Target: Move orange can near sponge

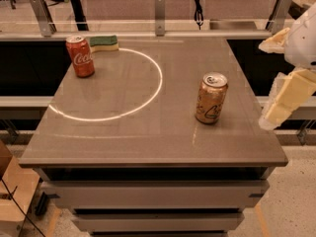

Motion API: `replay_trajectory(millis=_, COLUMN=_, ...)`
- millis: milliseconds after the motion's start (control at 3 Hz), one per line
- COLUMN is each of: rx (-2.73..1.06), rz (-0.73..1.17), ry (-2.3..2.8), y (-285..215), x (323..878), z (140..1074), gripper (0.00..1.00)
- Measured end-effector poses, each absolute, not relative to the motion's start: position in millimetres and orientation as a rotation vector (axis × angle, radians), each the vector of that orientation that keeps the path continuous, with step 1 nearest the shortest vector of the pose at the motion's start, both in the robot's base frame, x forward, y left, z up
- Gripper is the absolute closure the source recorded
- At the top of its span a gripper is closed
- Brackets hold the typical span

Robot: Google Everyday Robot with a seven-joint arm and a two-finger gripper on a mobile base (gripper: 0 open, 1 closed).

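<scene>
The red can (80,56), near the far left corner of the desk (148,142), carries the white script "Coca-Cola". The orange can (211,98), toward the desk's right edge, bears dark script lettering that cannot be read. The claw (276,78) hangs just beyond the desk's right edge.

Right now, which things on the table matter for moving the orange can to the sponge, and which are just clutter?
Job: orange can, front right; sponge, back left; claw, open and empty, right of the table.
Clutter: red Coca-Cola can, beside the sponge.
</scene>
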State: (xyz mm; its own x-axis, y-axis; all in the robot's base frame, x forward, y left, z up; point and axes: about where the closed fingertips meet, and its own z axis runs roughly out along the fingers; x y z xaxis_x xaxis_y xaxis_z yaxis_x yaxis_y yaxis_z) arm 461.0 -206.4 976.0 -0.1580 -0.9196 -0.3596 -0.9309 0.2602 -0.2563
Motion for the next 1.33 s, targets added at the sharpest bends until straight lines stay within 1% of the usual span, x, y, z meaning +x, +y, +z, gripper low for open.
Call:
replay_trajectory(millis=333, rx=-1.674, rz=0.123, ry=2.049, y=-187, x=461, z=977, gripper=0.0)
replay_trajectory(millis=667, rx=-1.672, rz=0.122, ry=2.051, y=-187, x=460, z=978, gripper=0.0)
replay_trajectory(millis=1000, rx=-1.616, rz=0.199, ry=1.979, y=-171, x=483, z=970, gripper=0.0)
replay_trajectory(millis=1333, rx=-1.533, rz=0.295, ry=1.868, y=-149, x=518, z=955, gripper=0.0)
